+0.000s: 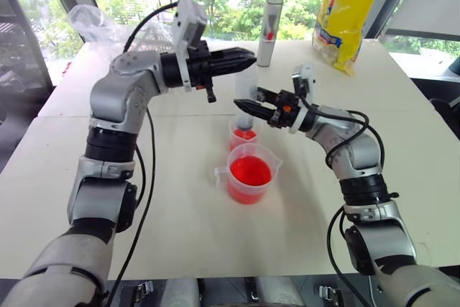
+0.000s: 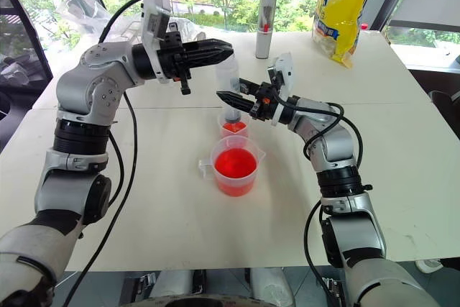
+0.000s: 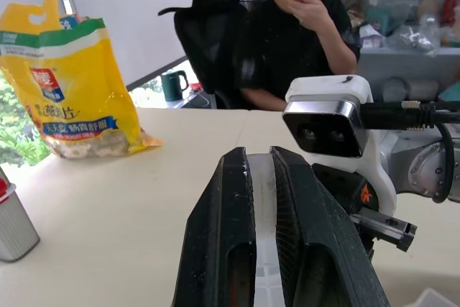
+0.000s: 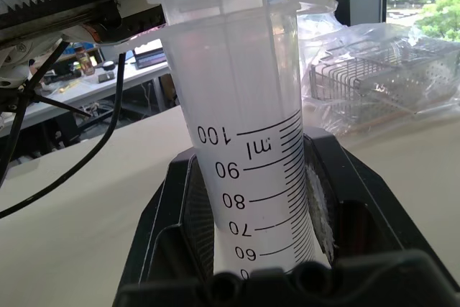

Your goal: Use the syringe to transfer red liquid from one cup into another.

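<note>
The clear, scale-printed plastic syringe [image 4: 251,141] stands upright over the smaller handleless clear cup [image 1: 244,136] holding red liquid [image 1: 244,134]; right gripper [image 1: 246,106] clamped on its barrel; left gripper [image 1: 248,57] at its white plunger top, grip there unclear; handled spouted beaker [image 1: 250,172] just beside

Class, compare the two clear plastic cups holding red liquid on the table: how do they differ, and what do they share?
The larger clear plastic beaker has a side handle and pouring spout; the smaller clear plastic cup has no handle. The beaker sits nearer the robot, the cup just behind it. The clear syringe stands upright in the cup, while the beaker stands open. Both are transparent, upright and hold red liquid.
</note>
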`<action>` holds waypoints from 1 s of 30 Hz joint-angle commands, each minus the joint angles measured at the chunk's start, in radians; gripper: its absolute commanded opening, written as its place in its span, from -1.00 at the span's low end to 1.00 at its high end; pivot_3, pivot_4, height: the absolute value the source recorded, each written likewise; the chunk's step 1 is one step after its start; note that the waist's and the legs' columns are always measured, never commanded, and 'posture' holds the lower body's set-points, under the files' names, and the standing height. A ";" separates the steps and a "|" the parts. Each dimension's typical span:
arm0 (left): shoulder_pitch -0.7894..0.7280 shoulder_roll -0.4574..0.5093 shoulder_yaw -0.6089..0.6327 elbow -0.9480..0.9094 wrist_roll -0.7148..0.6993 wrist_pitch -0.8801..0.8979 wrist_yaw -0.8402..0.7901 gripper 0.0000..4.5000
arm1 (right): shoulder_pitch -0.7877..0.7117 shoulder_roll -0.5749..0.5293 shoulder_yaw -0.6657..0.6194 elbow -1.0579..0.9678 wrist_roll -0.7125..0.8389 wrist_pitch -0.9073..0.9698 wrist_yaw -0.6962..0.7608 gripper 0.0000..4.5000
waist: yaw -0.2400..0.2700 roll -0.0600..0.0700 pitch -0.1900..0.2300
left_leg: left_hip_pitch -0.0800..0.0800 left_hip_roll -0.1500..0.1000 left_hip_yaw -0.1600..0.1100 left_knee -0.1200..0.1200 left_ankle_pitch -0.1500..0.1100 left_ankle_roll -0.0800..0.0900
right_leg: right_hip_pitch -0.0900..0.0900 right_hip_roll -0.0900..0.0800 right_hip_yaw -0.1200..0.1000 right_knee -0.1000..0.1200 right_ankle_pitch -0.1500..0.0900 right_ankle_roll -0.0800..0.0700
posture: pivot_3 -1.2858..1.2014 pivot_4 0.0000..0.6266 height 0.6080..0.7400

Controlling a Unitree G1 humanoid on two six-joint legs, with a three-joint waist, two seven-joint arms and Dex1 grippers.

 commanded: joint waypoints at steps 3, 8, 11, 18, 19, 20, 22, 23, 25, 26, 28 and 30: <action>-0.009 0.014 0.039 -0.025 -0.038 0.069 0.029 0.38 | -0.058 0.003 -0.067 -0.109 0.056 -0.025 -0.015 -0.39 | -0.001 0.000 0.000 | 0.000 0.000 0.000 0.000 0.000 0.000 | 0.000 0.000 0.000 0.000 0.000 0.000 | 0.03 -0.52 1.00; 0.003 0.031 0.107 -0.068 -0.072 0.095 0.089 0.99 | -0.041 0.014 -0.060 -0.135 0.060 -0.011 -0.022 -0.39 | -0.002 0.000 0.000 | 0.000 0.001 -0.001 0.000 0.000 0.000 | 0.000 0.000 0.000 0.000 0.000 0.000 | 0.03 -0.52 1.00; 0.025 0.072 0.144 -0.123 -0.105 0.136 0.101 0.99 | -0.035 0.021 -0.054 -0.147 0.063 -0.002 -0.026 -0.39 | -0.002 0.000 0.000 | 0.000 0.001 0.000 0.000 0.000 0.000 | 0.000 0.000 0.000 0.000 0.000 0.000 | 0.03 -0.52 1.00; 0.242 0.288 0.145 -0.342 -0.172 0.251 0.008 0.99 | -0.044 0.021 -0.056 -0.154 0.071 0.014 -0.040 -0.39 | -0.002 0.000 0.000 | 0.001 0.002 0.000 -0.001 0.000 0.000 | 0.000 -0.002 0.001 0.001 0.000 0.000 | 0.03 -0.52 1.00; 0.278 0.316 0.141 -0.370 -0.180 0.260 -0.011 0.99 | -0.047 0.019 -0.059 -0.151 0.072 0.014 -0.041 -0.39 | -0.003 0.000 0.000 | 0.001 0.002 0.000 -0.001 0.000 0.000 | 0.000 -0.002 0.001 0.001 0.000 0.000 | 0.03 -0.52 1.00; 0.347 0.369 0.129 -0.410 -0.172 0.258 -0.046 0.99 | -0.062 0.016 -0.075 -0.144 0.084 0.030 -0.054 -0.39 | -0.002 0.000 0.000 | 0.001 0.002 0.000 -0.001 0.000 0.000 | 0.000 -0.002 0.001 0.000 0.000 0.000 | 0.03 -0.52 1.00; 0.460 0.447 0.113 -0.471 -0.165 0.247 -0.100 0.99 | -0.105 0.002 -0.117 -0.135 0.127 0.087 -0.086 -0.39 | -0.009 0.001 0.000 | 0.001 0.002 0.001 -0.001 0.000 0.000 | -0.001 -0.002 0.001 0.000 0.000 0.000 | 0.03 -0.52 1.00; 0.488 0.466 0.109 -0.486 -0.168 0.246 -0.109 0.99 | -0.120 -0.005 -0.130 -0.132 0.141 0.108 -0.094 -0.39 | -0.009 0.001 0.000 | 0.001 0.002 0.001 -0.002 0.000 0.000 | -0.001 -0.003 0.001 0.000 0.000 0.000 | 0.03 -0.52 1.00; 0.498 0.467 0.101 -0.507 -0.185 0.246 -0.101 0.99 | -0.150 -0.031 -0.152 -0.140 0.168 0.165 -0.111 -0.39 | 0.003 0.000 0.001 | 0.000 0.002 0.000 -0.001 0.000 0.000 | -0.001 -0.003 0.001 0.000 0.000 0.000 | 0.03 -0.52 1.00; 0.503 0.469 0.097 -0.518 -0.189 0.243 -0.103 0.99 | -0.174 -0.054 -0.169 -0.146 0.198 0.239 -0.134 -0.39 | 0.006 0.000 0.001 | -0.001 0.002 -0.001 -0.001 0.000 0.000 | -0.001 -0.003 0.000 0.000 0.000 -0.001 | 0.03 -0.52 1.00; 0.504 0.469 0.088 -0.533 -0.193 0.236 -0.114 0.99 | -0.221 -0.119 -0.191 -0.157 0.243 0.380 -0.160 -0.39 | 0.007 -0.001 0.000 | -0.001 0.001 -0.001 0.000 0.000 0.000 | 0.000 -0.003 0.000 0.000 0.000 -0.001 | 0.03 -0.52 1.00; 0.494 0.462 0.083 -0.529 -0.189 0.230 -0.112 0.99 | -0.247 -0.201 -0.173 -0.170 0.241 0.495 -0.174 -0.39 | 0.008 -0.001 0.000 | -0.001 0.001 0.000 -0.001 0.000 0.000 | 0.000 -0.004 0.001 -0.001 0.000 -0.001 | 0.03 -0.52 1.00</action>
